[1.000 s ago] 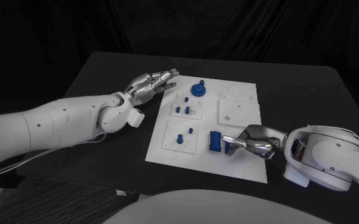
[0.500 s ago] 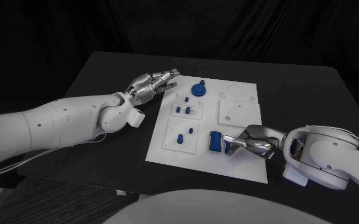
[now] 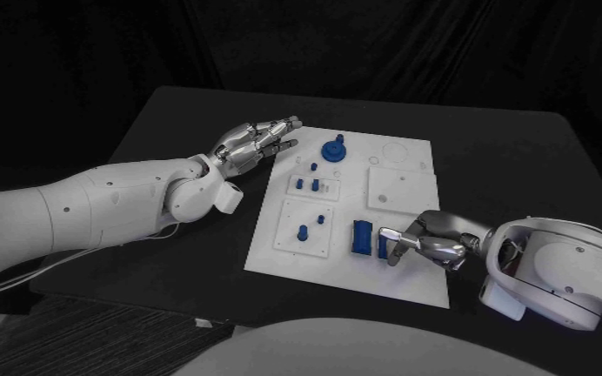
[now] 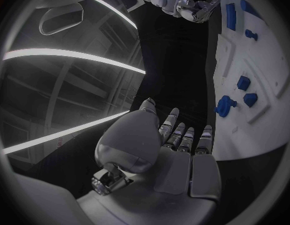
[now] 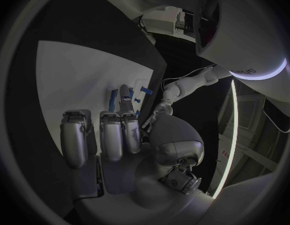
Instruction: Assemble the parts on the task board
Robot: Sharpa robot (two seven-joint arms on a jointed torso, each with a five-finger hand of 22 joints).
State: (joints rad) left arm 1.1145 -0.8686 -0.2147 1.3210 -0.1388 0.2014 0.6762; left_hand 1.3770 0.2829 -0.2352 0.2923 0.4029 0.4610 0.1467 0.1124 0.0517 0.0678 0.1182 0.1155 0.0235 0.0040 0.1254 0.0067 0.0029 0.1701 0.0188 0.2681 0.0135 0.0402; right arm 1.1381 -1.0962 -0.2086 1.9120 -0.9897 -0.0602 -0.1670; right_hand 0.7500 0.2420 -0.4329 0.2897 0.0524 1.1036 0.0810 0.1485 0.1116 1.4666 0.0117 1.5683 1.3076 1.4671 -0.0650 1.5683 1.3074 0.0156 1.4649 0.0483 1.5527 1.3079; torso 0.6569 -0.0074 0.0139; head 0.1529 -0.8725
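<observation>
- The right hand (image 3: 420, 244), at the lower right of the head view, is sliding slightly down and to the right compared with a second ago, its forearm drawing back toward the frame's right edge.
- Its fingertips are still sitting right beside the two upright blue bars (image 3: 363, 238) on the near half of the white board (image 3: 399, 282); the bars are not appearing to shift.
- That suggests the hand is drawing back from the bars rather than lifting a part; no new piece is looking seated yet.
- Whether this hand is pinching anything is impossible to tell: in the right wrist view its fingers (image 5: 111, 135) are lying close together and covering the contact spot.
- The left hand (image 3: 256, 142) is hovering unchanged at the board's upper left edge, fingers spread and holding nothing.
- The blue knob (image 3: 332, 149) is standing near the board's top; small blue pegs (image 3: 310, 184) are sitting mid-board.
- The empty sockets at the board's upper right are faint but visible.
</observation>
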